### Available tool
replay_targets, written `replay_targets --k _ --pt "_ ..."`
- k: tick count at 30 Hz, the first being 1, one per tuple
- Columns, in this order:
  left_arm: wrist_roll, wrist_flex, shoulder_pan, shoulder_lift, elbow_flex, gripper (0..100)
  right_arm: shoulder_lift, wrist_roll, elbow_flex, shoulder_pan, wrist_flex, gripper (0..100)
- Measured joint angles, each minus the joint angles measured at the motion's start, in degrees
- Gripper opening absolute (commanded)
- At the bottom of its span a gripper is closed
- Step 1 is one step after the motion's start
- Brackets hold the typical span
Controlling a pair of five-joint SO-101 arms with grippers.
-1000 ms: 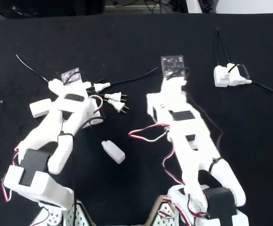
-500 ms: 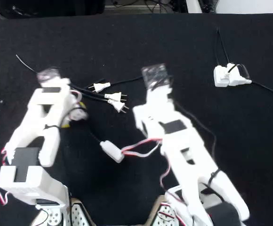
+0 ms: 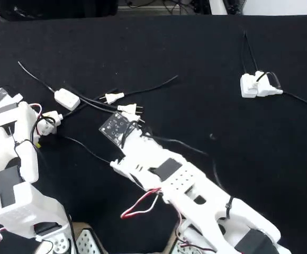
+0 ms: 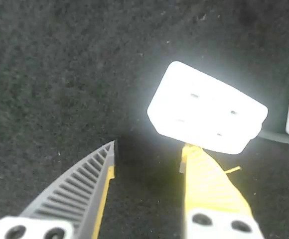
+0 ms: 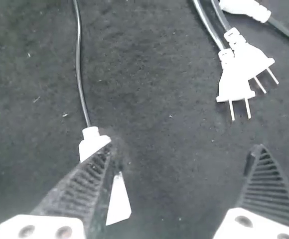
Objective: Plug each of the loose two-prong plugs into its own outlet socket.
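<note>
Three loose white two-prong plugs lie left of the table's middle on black cords. My right arm stretches diagonally up to them. The right gripper stands open over the cloth, with two plugs side by side just beyond its fingertips. A small white socket end on a cord lies under one finger. My left gripper is open at the far left, and a white outlet socket rests at the tip of its yellow finger. Another socket lies beside it.
At the back right a white outlet has a plug seated in it, its black cord running off to the right. Black cords cross the black cloth around the plugs.
Both arms swung left. The left gripper drew back to the far left, uncovering a socket. The right arm left the back middle, came over the loose plugs and covers the middle socket.
</note>
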State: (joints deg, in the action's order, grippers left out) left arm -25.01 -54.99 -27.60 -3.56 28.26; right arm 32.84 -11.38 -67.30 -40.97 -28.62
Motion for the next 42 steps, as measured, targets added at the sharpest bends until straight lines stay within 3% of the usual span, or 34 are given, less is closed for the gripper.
replay_targets --k 9,15,21,31,36,42 --pt "0.00 0.00 0.00 0.00 0.00 22 0.00 0.00 -3.25 1.58 5.98 37.8" --pt "0.00 0.00 0.00 0.00 0.00 22 -0.09 -7.38 -3.43 2.99 6.15 37.8" --pt "0.00 0.00 -0.09 0.00 0.00 22 -7.38 -8.88 -2.29 2.90 6.24 37.8" --pt "0.00 0.00 -0.09 0.00 0.00 22 -10.37 -9.05 3.96 -2.55 -6.07 37.8" --pt "0.00 0.00 -0.09 0.00 0.00 22 -6.07 -9.05 3.87 -3.43 -6.42 37.8" --pt "0.00 0.00 -0.09 0.00 0.00 22 2.90 -9.05 -0.18 -10.55 -9.05 37.8"
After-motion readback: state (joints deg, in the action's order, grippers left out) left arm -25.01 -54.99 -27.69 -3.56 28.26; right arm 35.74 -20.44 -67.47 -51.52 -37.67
